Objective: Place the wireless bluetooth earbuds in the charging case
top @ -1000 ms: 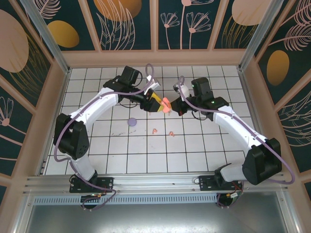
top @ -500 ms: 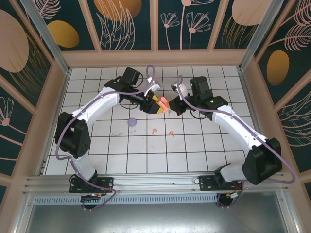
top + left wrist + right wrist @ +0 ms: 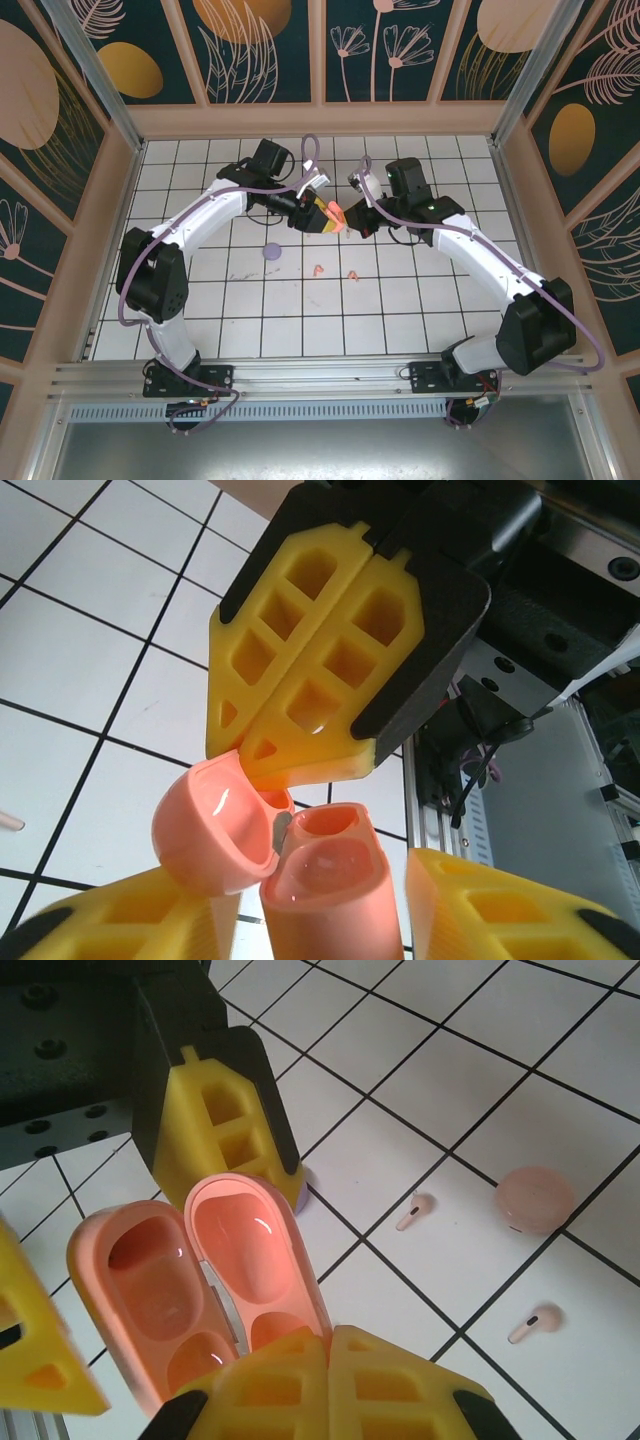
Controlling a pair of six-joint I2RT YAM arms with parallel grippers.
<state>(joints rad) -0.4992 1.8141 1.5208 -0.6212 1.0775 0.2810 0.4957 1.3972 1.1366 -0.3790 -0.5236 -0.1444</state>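
From above: gripping the open coral charging case [image 3: 338,219] with the left gripper [image 3: 322,213], lifted over the tiled floor [image 3: 400,310] toward the far middle. Meeting the case from the other side with the right gripper [image 3: 352,222]. Seeing two earbuds [image 3: 318,269] [image 3: 352,274] lying on the floor, nearer to the arm bases and apart from the case. Seeing also a lilac case [image 3: 271,252] to their left.

From the left wrist: clamping the body of the charging case [image 3: 325,880] between the two yellow fingers [image 3: 130,920] of the left gripper [image 3: 320,910], with the lid [image 3: 215,825] hanging open to the left. Facing the right gripper [image 3: 275,760], its fingers pressed fully together and its tips touching the rim of the lid. Not seeing clearly whether those tips are pinching the rim or only leaning on it.

From the right wrist: looking into the charging case [image 3: 200,1280], both halves showing hollow wells. Keeping the right gripper [image 3: 330,1345] closed at the lower edge of the case. Seeing the left gripper's fingers [image 3: 232,1120] on either side of the case. Seeing two pale pink earbuds [image 3: 413,1212] [image 3: 535,1325] on the floor, with a closed pink case [image 3: 535,1198] near them.
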